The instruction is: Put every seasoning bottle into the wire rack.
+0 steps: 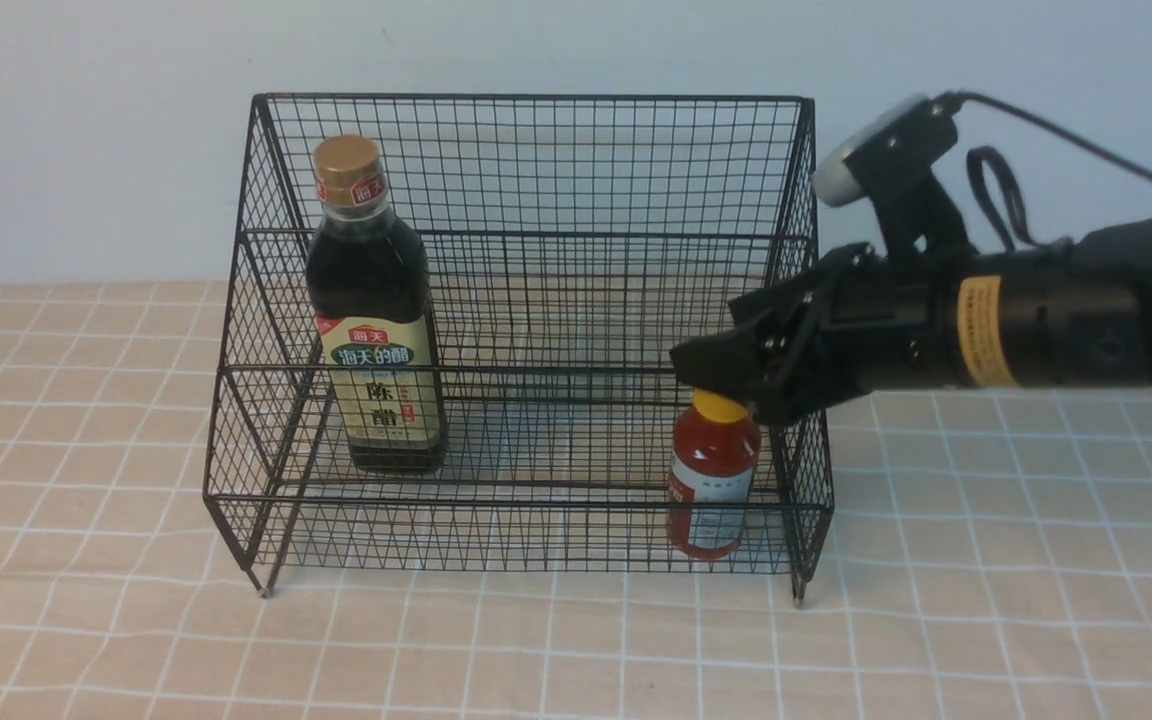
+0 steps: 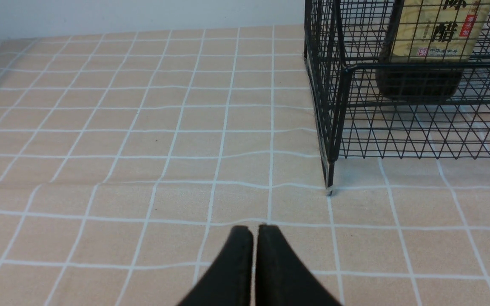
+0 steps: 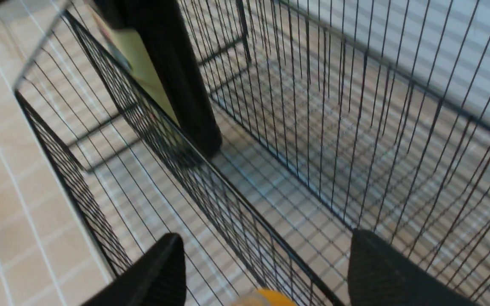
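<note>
Black wire mesh: the stepped wire rack stands on a beige checked tablecloth, tall back toward the wall. Vinegar bottle (gold cap, beige-green label, dark liquid) upright on the rack's back tier, left side. Red-sauce squeeze bottle upright at the front right corner, inside the mesh, yellow nozzle cap just under the right gripper.

Right gripper: fingers spread wide, nothing between them; the right wrist view shows the yellow cap low between the two pads, untouched. Left gripper: fingers pressed together, empty, over bare cloth near the rack's front left foot.

Handling, as judged: vinegar bottle likely glass, heavy, smooth, top-heavy when moved; take hold at the neck or upper shoulder. Squeeze bottle light, soft-walled plastic, yields under pressure; grip gently across the body or at the stiffer cap. Both bottles appear placed; task looks near complete.
</note>
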Controlling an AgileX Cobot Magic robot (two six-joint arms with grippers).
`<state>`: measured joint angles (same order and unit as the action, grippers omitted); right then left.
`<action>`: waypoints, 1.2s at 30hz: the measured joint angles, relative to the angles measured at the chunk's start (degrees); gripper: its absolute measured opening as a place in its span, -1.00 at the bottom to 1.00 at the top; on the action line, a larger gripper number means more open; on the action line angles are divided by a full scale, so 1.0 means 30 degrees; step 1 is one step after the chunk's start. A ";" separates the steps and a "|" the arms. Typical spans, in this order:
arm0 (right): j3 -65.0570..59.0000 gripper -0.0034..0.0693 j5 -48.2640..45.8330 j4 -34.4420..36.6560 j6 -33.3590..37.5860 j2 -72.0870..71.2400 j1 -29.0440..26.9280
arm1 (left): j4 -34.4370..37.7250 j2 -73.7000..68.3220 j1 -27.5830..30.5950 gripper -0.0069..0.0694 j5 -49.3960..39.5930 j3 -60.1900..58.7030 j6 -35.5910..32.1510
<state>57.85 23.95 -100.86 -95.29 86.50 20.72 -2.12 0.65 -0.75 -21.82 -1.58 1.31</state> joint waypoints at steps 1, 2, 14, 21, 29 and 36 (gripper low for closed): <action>0.0000 0.36 0.0022 -0.0043 -0.0452 -0.0527 0.0000 | 0.0000 0.0000 0.0000 -0.83 0.0000 0.0000 0.0000; 0.0000 0.34 0.0056 -0.0051 -0.0725 -0.1086 0.0000 | 0.0000 0.0000 0.0000 -0.83 0.0000 0.0000 0.0000; 0.0000 -0.83 0.0189 -0.0051 -0.3552 -0.8871 0.0000 | 0.0000 0.0000 0.0000 -0.83 0.0000 0.0000 0.0000; 0.0000 -0.93 -0.4033 -0.0051 0.7575 -1.2429 0.0000 | 0.0000 0.0000 0.0000 -0.83 0.0000 0.0000 0.0000; -0.0498 -0.94 -1.7885 0.8999 1.4675 -1.3692 0.0000 | 0.0000 0.0000 0.0000 -0.83 0.0000 0.0000 0.0000; -0.0919 -0.94 -2.4764 2.6437 2.0818 -1.3603 -0.0018 | 0.0000 0.0000 0.0000 -0.83 0.0000 0.0000 0.0000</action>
<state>55.09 -50.34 -21.55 -32.83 45.69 20.67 -2.12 0.65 -0.75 -21.82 -1.58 1.31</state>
